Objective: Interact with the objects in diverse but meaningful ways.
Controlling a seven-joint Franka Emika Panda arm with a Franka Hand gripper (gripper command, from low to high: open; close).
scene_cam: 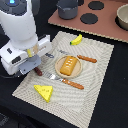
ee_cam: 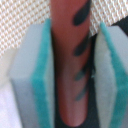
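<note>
So up close in the wrist view, the gripper (ee_cam: pixel 70 75) has its two teal-padded fingers (ee_cam: pixel 42 80) sitting on either side of the brown sausage (ee_cam: pixel 70 65), the one with dark grill stripes, and the pads are still open around it, clear gap on the right, not yet clamped on it. In the exterior view the gripper (scene_cam: pixel 34 66) is down at the placemat's (scene_cam: pixel 95 70) 9 o'clock edge, and only a bit of the sausage (scene_cam: pixel 38 72) pokes out under it. Nearest the camera, the yellow cheese wedge (scene_cam: pixel 44 92) sits around 7 o'clock on the mat. Middle of the mat has a small plate (scene_cam: pixel 58 69) with the golden-brown bread loaf (scene_cam: pixel 69 64) on it, a fork (scene_cam: pixel 67 81) just beside it at 6 o'clock and a knife (scene_cam: pixel 80 56) at 1 o'clock, both orange-handled. Farther back the yellow banana (scene_cam: pixel 76 40) lies near the mat's 12 o'clock edge. Beyond that, off the mat, the grey saucepan (scene_cam: pixel 67 9) stands on the toy stove top (scene_cam: pixel 107 27), well apart from everything else.
</note>
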